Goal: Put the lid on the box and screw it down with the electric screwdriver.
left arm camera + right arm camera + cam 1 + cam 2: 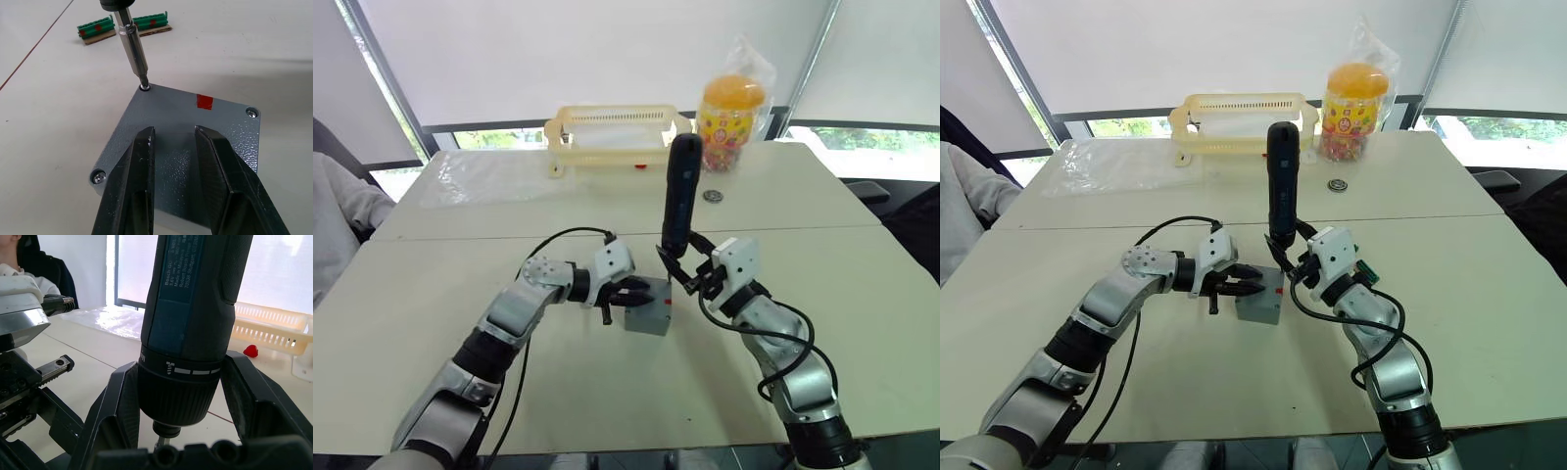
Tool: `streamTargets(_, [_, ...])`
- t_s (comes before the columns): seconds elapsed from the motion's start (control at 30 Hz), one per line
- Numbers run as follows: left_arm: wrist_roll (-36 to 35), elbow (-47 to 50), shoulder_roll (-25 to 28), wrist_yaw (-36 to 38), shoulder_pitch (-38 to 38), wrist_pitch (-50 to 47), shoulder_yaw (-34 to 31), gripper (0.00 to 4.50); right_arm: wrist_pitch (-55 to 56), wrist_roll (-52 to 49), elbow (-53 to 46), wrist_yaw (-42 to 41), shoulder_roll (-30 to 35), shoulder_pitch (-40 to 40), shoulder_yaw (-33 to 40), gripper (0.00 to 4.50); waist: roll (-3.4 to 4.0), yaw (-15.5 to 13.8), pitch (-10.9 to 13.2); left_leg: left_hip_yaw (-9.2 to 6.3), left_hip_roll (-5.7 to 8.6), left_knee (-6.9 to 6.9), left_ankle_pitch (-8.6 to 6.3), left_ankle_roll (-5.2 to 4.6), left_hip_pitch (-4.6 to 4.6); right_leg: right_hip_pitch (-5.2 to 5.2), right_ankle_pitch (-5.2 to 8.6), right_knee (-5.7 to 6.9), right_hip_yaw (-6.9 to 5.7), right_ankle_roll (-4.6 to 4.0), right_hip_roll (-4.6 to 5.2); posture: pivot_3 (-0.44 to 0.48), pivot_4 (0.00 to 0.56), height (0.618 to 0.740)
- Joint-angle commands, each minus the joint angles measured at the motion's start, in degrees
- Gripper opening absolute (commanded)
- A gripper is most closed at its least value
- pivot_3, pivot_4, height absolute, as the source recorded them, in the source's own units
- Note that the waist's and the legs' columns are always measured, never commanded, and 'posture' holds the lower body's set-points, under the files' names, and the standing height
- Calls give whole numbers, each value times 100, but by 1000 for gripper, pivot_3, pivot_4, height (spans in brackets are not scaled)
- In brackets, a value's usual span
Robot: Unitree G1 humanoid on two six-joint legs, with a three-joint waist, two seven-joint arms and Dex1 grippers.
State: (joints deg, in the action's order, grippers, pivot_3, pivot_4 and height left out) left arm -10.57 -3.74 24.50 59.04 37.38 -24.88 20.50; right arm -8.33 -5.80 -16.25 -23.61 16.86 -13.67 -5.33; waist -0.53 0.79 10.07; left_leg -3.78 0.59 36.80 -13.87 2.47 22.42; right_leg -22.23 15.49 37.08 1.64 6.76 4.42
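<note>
The grey lid (pixel 171 110) lies flat on the grey box (pixel 648 318), with a red mark (pixel 204 102) on top and screws in its corners. My left gripper (pixel 173 132) is open, its two black fingers (pixel 142 161) lying over the lid with nothing between them. My right gripper (pixel 683 266) is shut on the electric screwdriver (pixel 681 191), holding it upright. The screwdriver's metal bit (pixel 133 49) comes down onto a corner screw of the lid. In the right wrist view the screwdriver's dark body (pixel 190 308) stands between the two fingers.
At the back of the table stand a yellow basket (pixel 617 132) and a candy jar (pixel 731 113), with a small round object (pixel 712 196) in front of the jar. Green bit strips (pixel 98 29) lie beyond the box. A person's sleeve (pixel 337 211) is at the left edge.
</note>
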Motion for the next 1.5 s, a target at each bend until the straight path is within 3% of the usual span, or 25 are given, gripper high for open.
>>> streamTargets(0.03, [196, -120, 35, -7, -133, -160, 175, 1245, -97, 167, 248, -33, 73, 131, -115, 1989, -4, 0, -8, -1, 0, 0, 0, 0, 0, 0, 0, 0, 0, 0, 0, 0, 150, 740])
streamTargets(0.6, [190, -126, 14, -47, -147, -178, 156, 1245, -85, 105, 439, 5, -208, 318, -266, 1989, -30, 3, -42, -4, -2, -1, 0, 0, -1, 0, 9, -1, -3, -17, 0, 0, 150, 740])
streamTargets(1.5, [201, -149, 16, -62, -130, -170, 140, 1245, 248, 253, 821, -128, -137, 497, -370, 1989, -47, 3, -105, -3, -5, -58, 0, 1, -21, 5, 19, -37, -3, -33, 1, 0, 150, 740])
